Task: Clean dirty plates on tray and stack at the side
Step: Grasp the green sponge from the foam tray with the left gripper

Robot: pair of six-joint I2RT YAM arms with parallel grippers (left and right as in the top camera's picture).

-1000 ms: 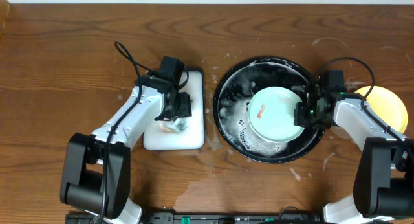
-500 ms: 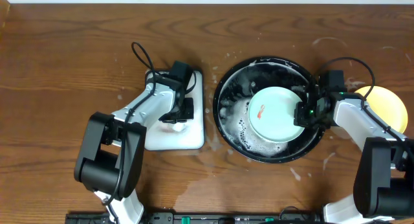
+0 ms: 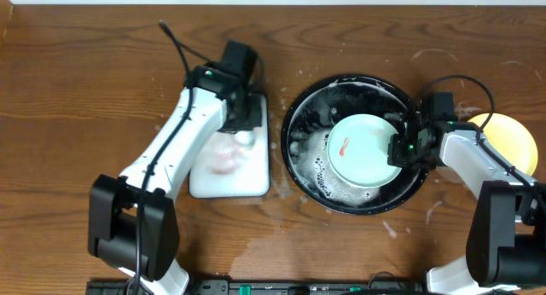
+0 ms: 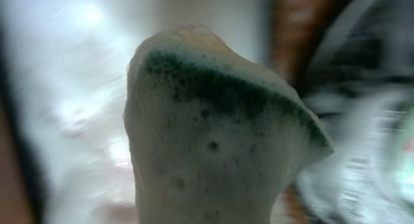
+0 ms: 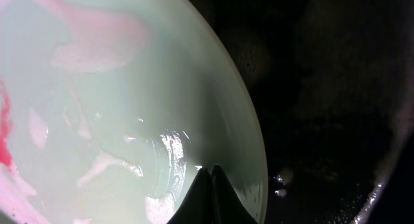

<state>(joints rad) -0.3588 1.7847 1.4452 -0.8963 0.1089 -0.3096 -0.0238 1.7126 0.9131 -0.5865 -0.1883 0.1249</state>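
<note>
Around and beneath the right gripper (image 3: 399, 148) lies the black tray (image 3: 292, 129), its floor wet with suds (image 3: 320, 171). We judge that anything set there will slide easily. Under the left gripper (image 3: 242, 124) sits the white foam tray (image 3: 254, 182). Inside the black tray, the mint-green plate (image 3: 363, 154) reaches under the right jaws, which are pressed together on nothing, inside the rim nearest them. We reckon it stiff, light and soapy, so a shallow rim pinch could slip. Taking hold deeper over the lip looks safer to us. Behind those jaws, off the tray, the yellow plate (image 3: 505, 135) rests on the table (image 3: 85, 73). The left jaws pinch a foamy sponge (image 4: 213, 133), which we judge soft, squashy and wet. Ahead of the right jaws, across the plate, a red smear (image 3: 344, 147) awaits scrubbing.
</note>
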